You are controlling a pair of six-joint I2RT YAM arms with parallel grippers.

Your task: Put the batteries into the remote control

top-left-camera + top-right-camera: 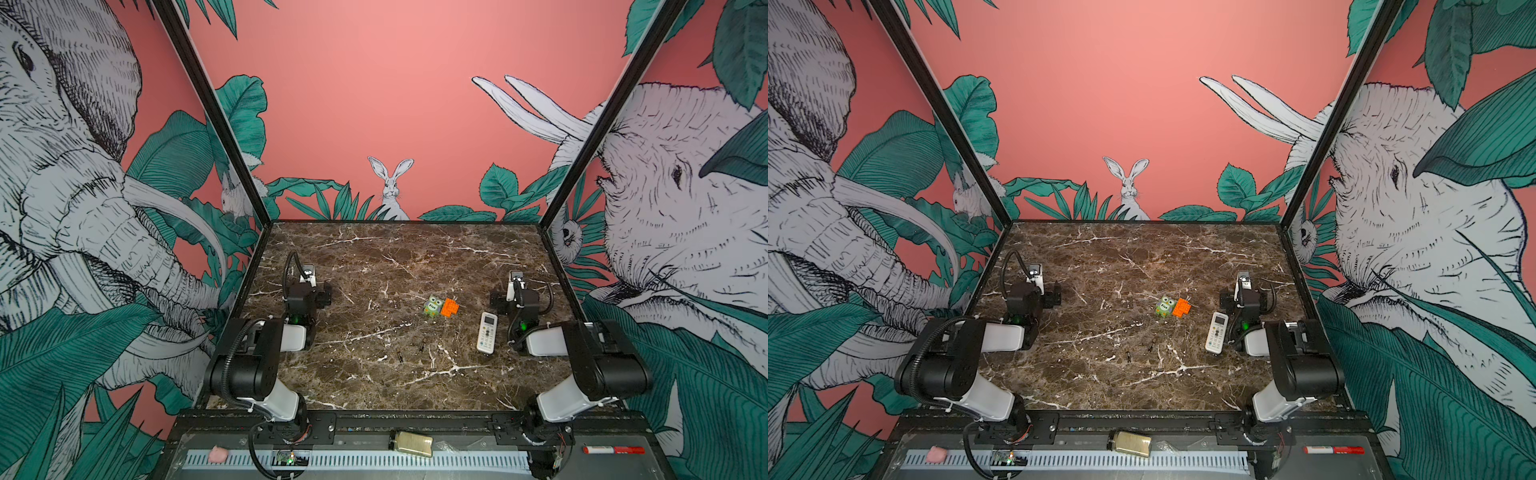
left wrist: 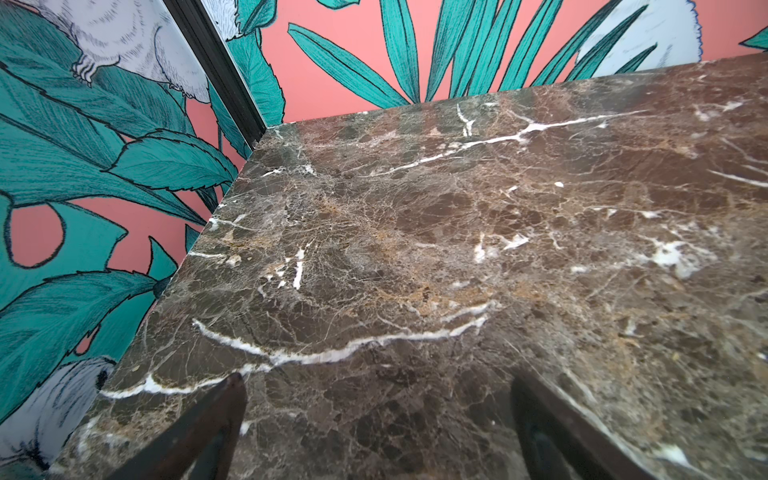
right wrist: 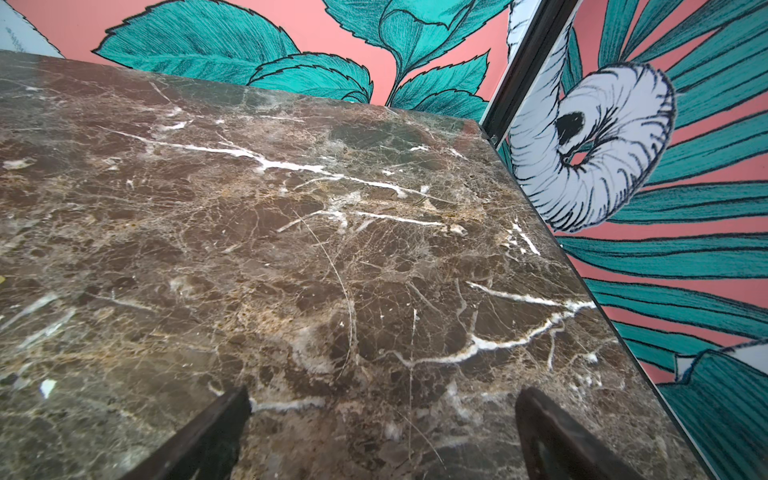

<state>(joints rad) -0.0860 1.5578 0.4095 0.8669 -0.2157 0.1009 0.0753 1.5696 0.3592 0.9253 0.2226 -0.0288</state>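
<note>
The white remote control [image 1: 487, 332] [image 1: 1217, 333] lies buttons up on the marble at the right, its grey display at the far end. Two batteries lie to its left as tiny dark cylinders: one [image 1: 422, 345] [image 1: 1152, 345] nearer the remote, the other [image 1: 400, 356] [image 1: 1128, 356] further left. In the left wrist view my left gripper [image 2: 376, 386] is open over bare marble near the back left corner. My right gripper [image 3: 384, 399] is open over bare marble near the right edge. The right arm [image 1: 523, 307] stands just right of the remote, apart from it.
A green owl toy [image 1: 433, 306] and an orange brick [image 1: 450, 307] sit behind the batteries. On the front rail lie a yellowish jar [image 1: 411, 444], a red marker [image 1: 614, 450] and a pink lump [image 1: 217, 454]. Printed walls close three sides.
</note>
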